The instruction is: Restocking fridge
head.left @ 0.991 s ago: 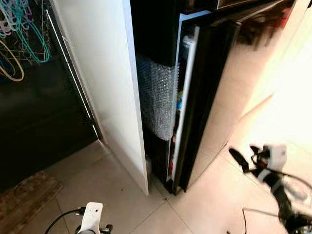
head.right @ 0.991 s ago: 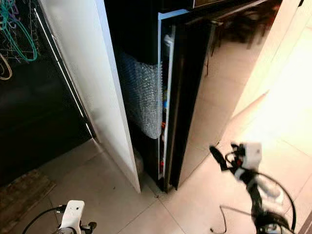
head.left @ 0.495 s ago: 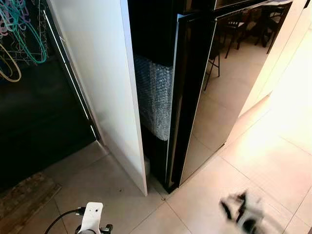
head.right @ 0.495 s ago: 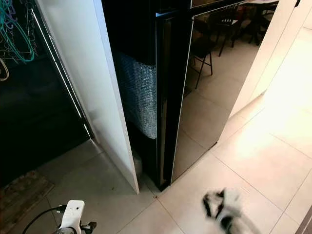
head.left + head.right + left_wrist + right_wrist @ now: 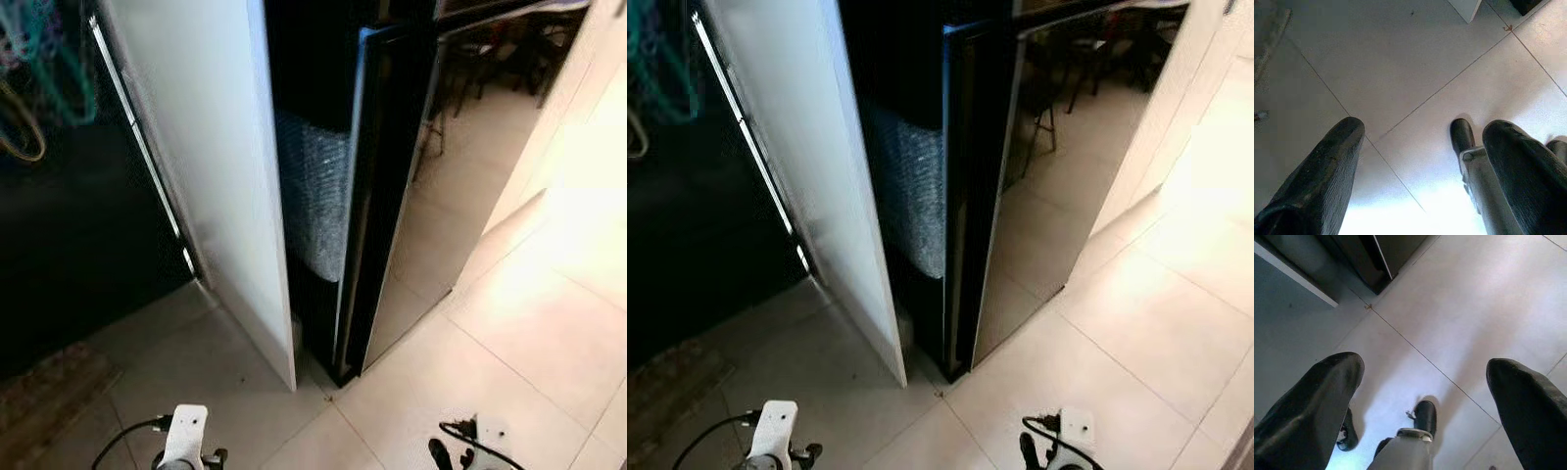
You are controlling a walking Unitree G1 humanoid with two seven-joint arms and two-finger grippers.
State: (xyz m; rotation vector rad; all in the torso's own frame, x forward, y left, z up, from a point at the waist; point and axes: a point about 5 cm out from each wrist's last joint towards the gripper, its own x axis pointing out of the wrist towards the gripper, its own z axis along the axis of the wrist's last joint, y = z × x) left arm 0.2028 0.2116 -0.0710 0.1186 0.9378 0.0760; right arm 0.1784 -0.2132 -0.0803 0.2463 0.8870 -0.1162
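One black fridge stands just right of one white panel, its door nearly closed. Both grippers hang low over the tiled floor, left gripper and right gripper each spread and empty.

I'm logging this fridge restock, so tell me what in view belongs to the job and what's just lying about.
Job:
glossy black fridge door, shut or nearly so
left pincer, open, empty
right pincer, open, empty

Lying about:
white side panel
bubble-wrap sheet
coloured wire hangers
brown floor mat
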